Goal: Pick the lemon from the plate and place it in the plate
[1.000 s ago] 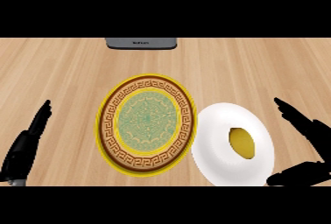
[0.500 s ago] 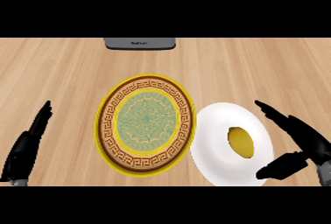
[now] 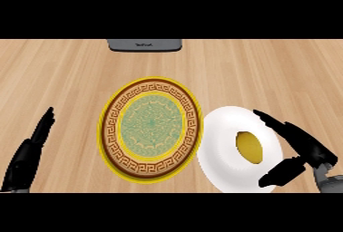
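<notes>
The lemon [image 3: 250, 147] lies on the white plate [image 3: 221, 136], a little right of that plate's middle. It has not been lifted. It looks longer than wide, with its long axis running away from the robot, from the white plate's near edge toward its far edge.

The right hand [image 3: 313, 153] is by far the nearer hand. It comes in over the white plate's right rim, so the lemon lies to the left of the fingers [image 3: 278, 127]. These reach along the far-right side of the lemon, and the thumb [image 3: 281, 174] sits over the plate's near-right part. Fingers and thumb are spread apart with the lemon in front of the gap between them. They hold nothing, and no contact with the lemon shows.

I judge that the coming move means sliding the hand left until the lemon sits in that gap, then closing along its length.

The patterned plate [image 3: 150, 129], gold-rimmed and holding nothing, lies just left of the white plate, and their rims look to be touching or overlapping. It seems the likely place to put the lemon.

The left hand [image 3: 30, 154] rests well to the left of the white plate, beyond the patterned plate, with straight fingers pointing away from the robot. A grey object [image 3: 145, 45] shows at the counter's far edge, well beyond the white plate.

The count is one lemon, two plates, two hands and one grey object.
</notes>
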